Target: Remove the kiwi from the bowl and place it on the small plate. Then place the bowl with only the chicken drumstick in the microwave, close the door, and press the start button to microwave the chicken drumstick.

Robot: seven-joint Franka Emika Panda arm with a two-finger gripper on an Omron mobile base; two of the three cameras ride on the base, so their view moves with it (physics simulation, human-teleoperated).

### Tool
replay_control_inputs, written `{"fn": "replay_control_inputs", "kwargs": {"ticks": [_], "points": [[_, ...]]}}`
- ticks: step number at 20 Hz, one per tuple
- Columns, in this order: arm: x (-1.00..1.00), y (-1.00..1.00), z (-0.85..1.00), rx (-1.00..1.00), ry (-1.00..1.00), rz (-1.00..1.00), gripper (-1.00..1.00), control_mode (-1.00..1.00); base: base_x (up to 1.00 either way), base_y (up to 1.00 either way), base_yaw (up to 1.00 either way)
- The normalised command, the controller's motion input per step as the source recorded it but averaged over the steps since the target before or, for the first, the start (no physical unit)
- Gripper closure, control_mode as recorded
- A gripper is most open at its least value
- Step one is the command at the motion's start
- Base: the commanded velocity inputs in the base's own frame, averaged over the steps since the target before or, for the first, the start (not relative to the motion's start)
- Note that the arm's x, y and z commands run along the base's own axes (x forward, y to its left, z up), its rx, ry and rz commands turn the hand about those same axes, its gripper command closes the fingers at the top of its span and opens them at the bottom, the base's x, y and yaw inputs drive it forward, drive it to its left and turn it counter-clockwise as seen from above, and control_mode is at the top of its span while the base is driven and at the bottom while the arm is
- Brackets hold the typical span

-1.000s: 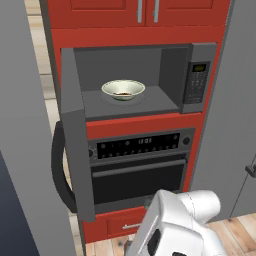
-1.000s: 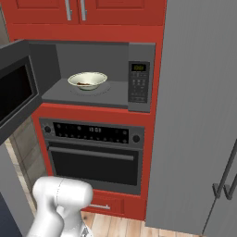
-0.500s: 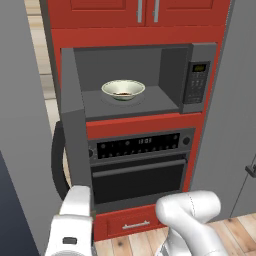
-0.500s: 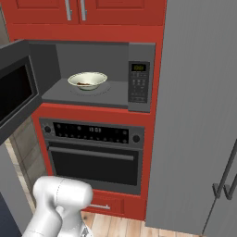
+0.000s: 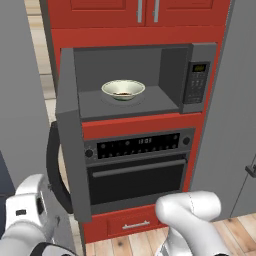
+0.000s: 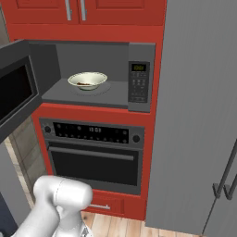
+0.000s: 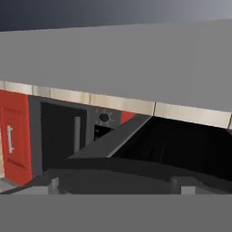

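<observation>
While swung wide at far left, microwave door open, with handle just beside arm. Inside microwave, bowl on floor of cavity, brown drumstick inside. Further right, control panel. Below, oven. Fingers apart, clamped on nothing.

White bowl upright inside microwave, door open.
</observation>
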Motion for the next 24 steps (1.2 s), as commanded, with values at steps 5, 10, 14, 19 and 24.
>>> {"fn": "replay_control_inputs", "kwargs": {"ticks": [5, 10, 14, 19, 24], "points": [[0.60, 0.46, -0.38, -0.22, 0.05, 0.00, -1.00, -1.00, 0.00, 0.00, 0.00], [0.59, -0.04, -0.04, -0.13, 0.03, -0.04, -1.00, -1.00, 0.00, 0.00, 0.00], [0.34, -0.53, 0.00, -0.06, 0.03, -0.05, -1.00, -1.00, 0.00, 0.00, 0.00], [0.00, -0.99, 0.00, 0.00, 0.00, -0.04, -1.00, -1.00, 0.00, 0.00, 0.00], [0.00, -1.00, 0.00, 0.00, 0.00, -0.02, -1.00, -1.00, 0.00, 0.00, 0.00]]}}
